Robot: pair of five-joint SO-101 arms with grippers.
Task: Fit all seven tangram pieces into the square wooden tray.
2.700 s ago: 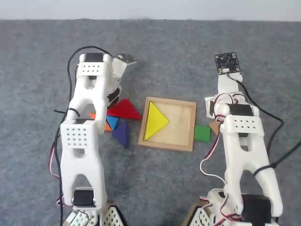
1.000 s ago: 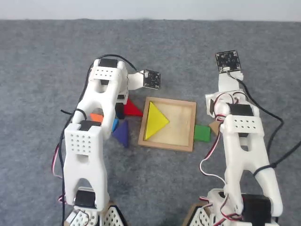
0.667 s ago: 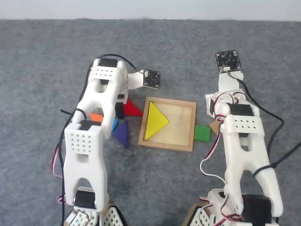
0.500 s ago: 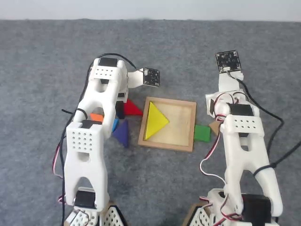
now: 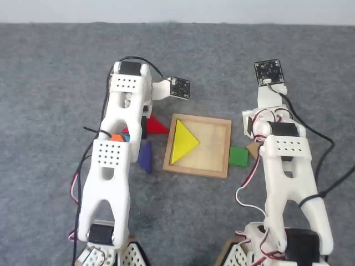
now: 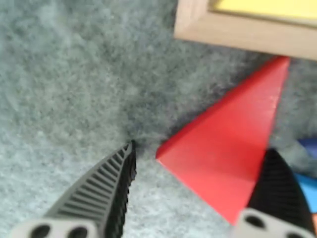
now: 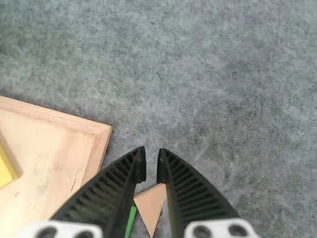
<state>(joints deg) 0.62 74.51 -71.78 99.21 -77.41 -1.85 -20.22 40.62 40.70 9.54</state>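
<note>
Your tray sits at the middle of the high view, flat on the mat. The yellow triangle lies in its left half, and the rest of its floor is bare wood. The red triangle lies just off the tray's upper-left corner. Your left gripper is down over it with its fingers spread wide. One finger is on the mat beside the piece and the other is at its opposite edge; you cannot tell whether that one touches it. A purple triangle lies below the red one, near the tray's left rim. A green piece sits just beside the right rim, and a tan piece lies just right of that. Your right gripper hangs over the tan piece, fingers pressed almost together with nothing between them.

Everything rests on a grey felt mat, and a pale wall runs along the top edge.

The left arm covers most of an orange piece. A blue piece shows as a sliver behind a finger. The right arm hides part of the tan piece.
</note>
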